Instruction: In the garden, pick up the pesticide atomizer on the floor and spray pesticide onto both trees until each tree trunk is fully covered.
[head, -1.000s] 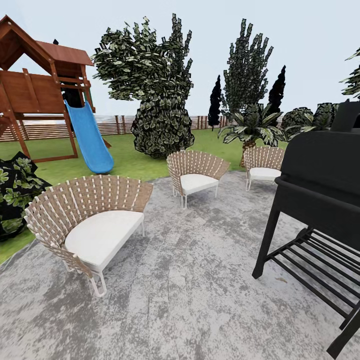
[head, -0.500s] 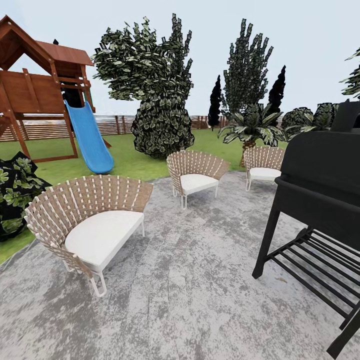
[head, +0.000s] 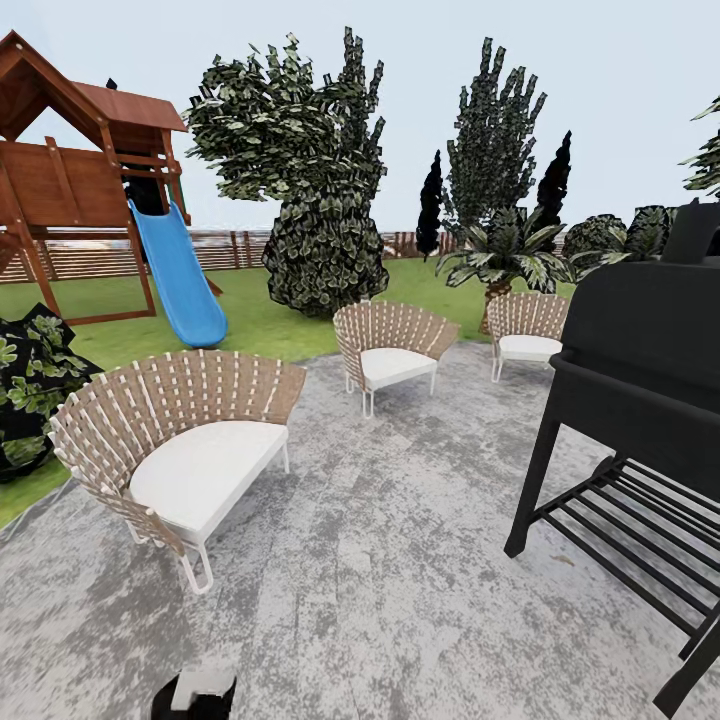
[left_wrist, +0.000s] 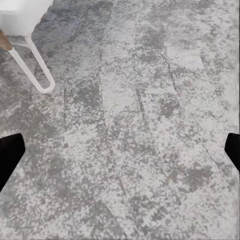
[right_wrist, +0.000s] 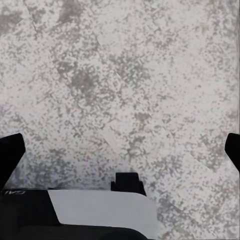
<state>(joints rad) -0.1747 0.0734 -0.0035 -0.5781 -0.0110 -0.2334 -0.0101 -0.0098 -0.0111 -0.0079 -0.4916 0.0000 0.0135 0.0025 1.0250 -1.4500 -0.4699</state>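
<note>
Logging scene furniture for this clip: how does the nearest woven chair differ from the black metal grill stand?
The beige woven-slat chair with white cushion is low, rounded and light on thin white loop legs; the black metal grill stand is taller, boxy and dark, with a slatted lower shelf. The chair stands at the head view's left, the grill at its right edge, cropped. Both stand on the grey mottled patio.

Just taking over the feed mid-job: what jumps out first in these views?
Three woven chairs with white cushions stand on the grey paved patio, the nearest chair at the left of the head view. A black grill looms at the right edge. Beyond the patio, a wooden playset with a blue slide stands on the lawn at the far left, near a big leafy bush.
</note>
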